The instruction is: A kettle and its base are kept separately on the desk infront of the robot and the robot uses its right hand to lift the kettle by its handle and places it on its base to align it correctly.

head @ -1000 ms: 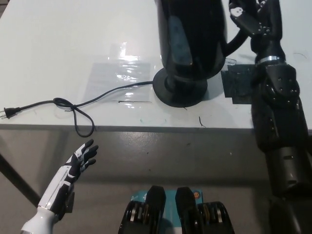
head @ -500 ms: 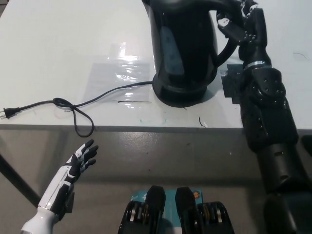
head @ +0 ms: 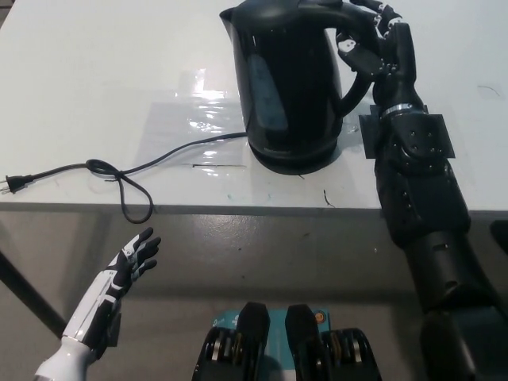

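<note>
A glossy black kettle (head: 287, 75) stands upright on its round black base (head: 295, 161) near the front edge of the white desk (head: 95, 71). My black right hand (head: 371, 44) is wrapped around the kettle's handle (head: 354, 83) on its right side. The kettle's bottom covers most of the base, of which only the front rim shows. A black power cord (head: 119, 171) runs left from the base to a plug (head: 13, 183). My white left hand (head: 131, 260) rests low at the lower left, below the desk edge, with its fingers apart and holding nothing.
A dark square patch (head: 405, 135) lies on the desk under my right forearm. A clear plastic sheet (head: 186, 119) is taped to the desk left of the base. The cord loops over the desk's front edge (head: 137, 208).
The kettle has come down and a little to the left, from hanging above the base to sitting on it. My right hand and arm came down with it. The left hand has not moved.
</note>
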